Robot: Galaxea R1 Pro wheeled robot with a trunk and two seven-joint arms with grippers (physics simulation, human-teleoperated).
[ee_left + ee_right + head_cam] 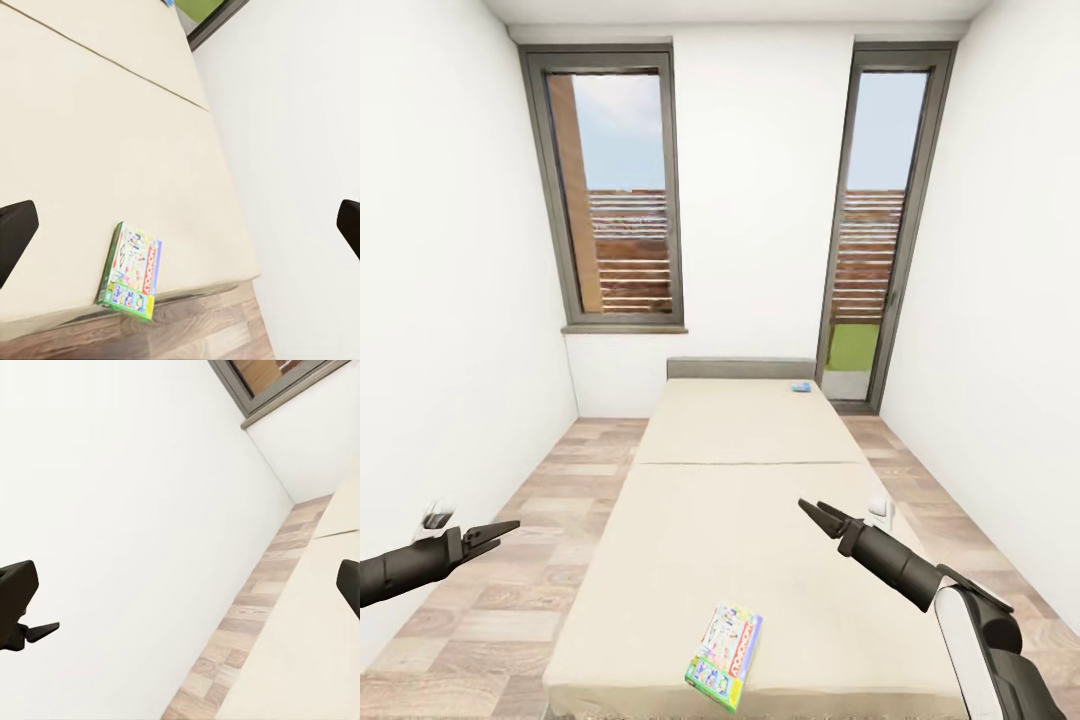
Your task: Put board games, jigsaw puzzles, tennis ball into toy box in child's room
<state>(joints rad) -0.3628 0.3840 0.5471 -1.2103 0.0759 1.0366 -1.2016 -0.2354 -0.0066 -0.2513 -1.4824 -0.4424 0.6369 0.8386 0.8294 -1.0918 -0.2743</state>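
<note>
While both hands, left [508,528] and right [810,510], hang empty, fingers parted, head and left wrist views catch blue game [801,386] on bed [740,440].

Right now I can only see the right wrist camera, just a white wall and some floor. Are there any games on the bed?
Observer: Yes. The head view shows a bright board game lying flat at the near end of the bed, close to the edge.
Operator: Is there another one?
Observer: Yes, a small blue game lies at the far end, toward the robot's right side.
Operator: Are my grippers holding anything?
Observer: No. The left gripper and the right gripper are both open and empty.
</note>
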